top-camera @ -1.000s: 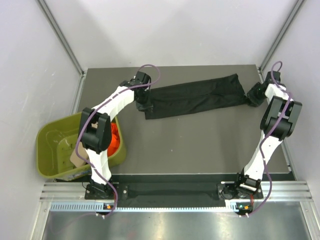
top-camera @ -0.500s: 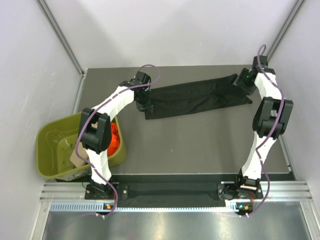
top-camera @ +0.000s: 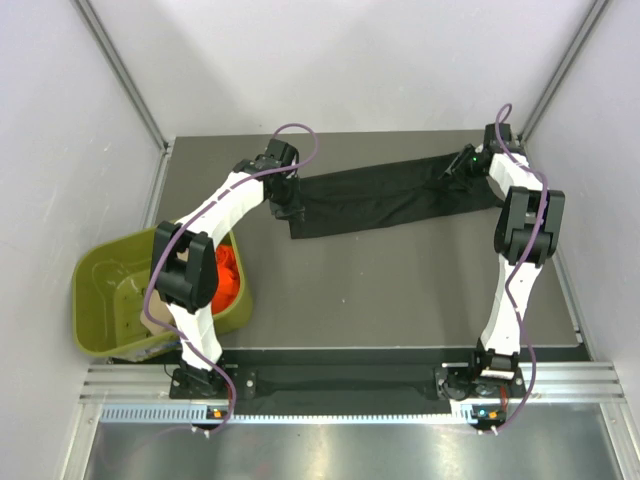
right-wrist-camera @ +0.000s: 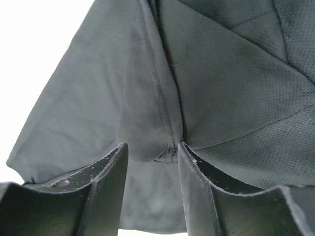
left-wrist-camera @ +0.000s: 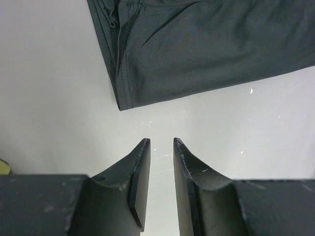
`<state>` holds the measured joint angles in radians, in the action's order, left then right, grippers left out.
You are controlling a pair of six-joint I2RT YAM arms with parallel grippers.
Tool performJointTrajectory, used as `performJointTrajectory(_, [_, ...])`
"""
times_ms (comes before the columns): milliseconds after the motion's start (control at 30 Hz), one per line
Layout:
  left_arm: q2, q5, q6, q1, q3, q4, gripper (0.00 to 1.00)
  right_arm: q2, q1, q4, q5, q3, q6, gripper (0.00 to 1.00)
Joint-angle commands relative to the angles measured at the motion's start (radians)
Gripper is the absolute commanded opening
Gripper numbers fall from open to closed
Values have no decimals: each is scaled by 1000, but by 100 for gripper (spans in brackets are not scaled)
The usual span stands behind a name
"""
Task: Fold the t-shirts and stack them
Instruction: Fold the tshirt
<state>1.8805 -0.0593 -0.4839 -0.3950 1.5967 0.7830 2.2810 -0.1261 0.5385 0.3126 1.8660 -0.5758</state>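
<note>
The black t-shirt [top-camera: 395, 195] lies on the table as a long folded strip. Its hemmed left corner [left-wrist-camera: 123, 101] shows in the left wrist view. My left gripper [top-camera: 287, 205] [left-wrist-camera: 161, 143] hovers at that left end, just off the corner. Its jaws stand a narrow way open, with only bare table between them. My right gripper [top-camera: 452, 172] [right-wrist-camera: 152, 147] is down on the strip's right end, open, its fingers either side of a seam in the black cloth [right-wrist-camera: 167, 147]. The orange-red t-shirt [top-camera: 230, 275] sits bunched in the tub, with a beige piece [top-camera: 155, 315] beside it.
The olive-green tub [top-camera: 105, 295] stands on the table's front left corner, under the left arm's elbow. Grey walls close in the table at the back and on both sides. The right arm reaches along the table's right edge [top-camera: 572, 300].
The right arm has swung from beyond the shirt's right end to over it, and its gripper now rests on the cloth. The left gripper has hardly moved.
</note>
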Motion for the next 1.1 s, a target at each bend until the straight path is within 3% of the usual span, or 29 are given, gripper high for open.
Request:
performJointTrajectory(0, [-52,7,18,-1,2,4,31,-14,5,-41,-9,10,1,46])
performJointTrajectory(700, [-35,10,25,1,20,13,31,25,2,-20,-37,-7,59,47])
performJointTrajectory(900, [-31,6,25,1,20,10,31,37,8,-49,20,-1,48,42])
performJointTrajectory(1067, [-29,4,24,1,20,9,31,12,11,-87,26,-1,33,31])
